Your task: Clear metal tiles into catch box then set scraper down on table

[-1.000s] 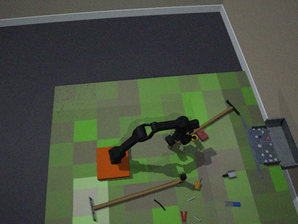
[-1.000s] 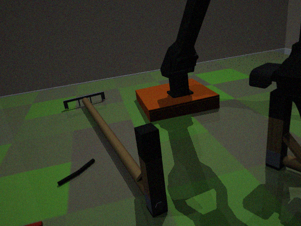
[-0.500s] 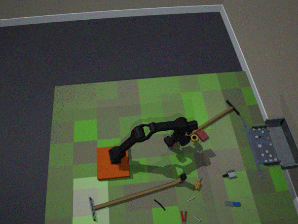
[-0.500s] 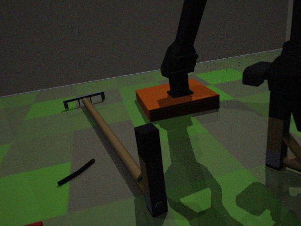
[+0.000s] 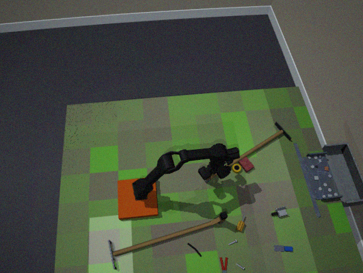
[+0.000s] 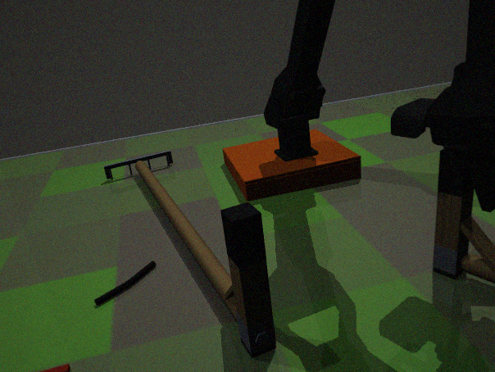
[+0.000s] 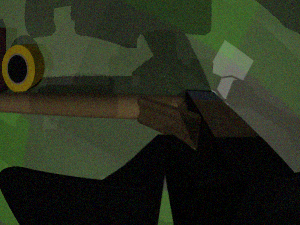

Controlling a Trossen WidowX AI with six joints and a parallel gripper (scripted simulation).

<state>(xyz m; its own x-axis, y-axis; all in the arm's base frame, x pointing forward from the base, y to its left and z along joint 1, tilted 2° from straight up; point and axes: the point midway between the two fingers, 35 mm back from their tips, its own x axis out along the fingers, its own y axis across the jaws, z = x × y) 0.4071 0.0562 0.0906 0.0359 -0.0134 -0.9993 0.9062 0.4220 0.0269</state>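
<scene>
The long scraper lies on the table, its dark blade at the upper right, near the plate. Its upright grip post stands at the handle's near end. My gripper is shut and empty, pointing down close beside the post; any contact is hard to see. The steel bench plate at the right carries several pale tiles and an orange tile. The catch box adjoins its far end and shows no tiles inside.
A second long tool with an open-frame head lies nearer the front. A yellow ring and red block sit beside the scraper handle. A yellow-handled tool, blue-ended tool and red-handled pliers lie around.
</scene>
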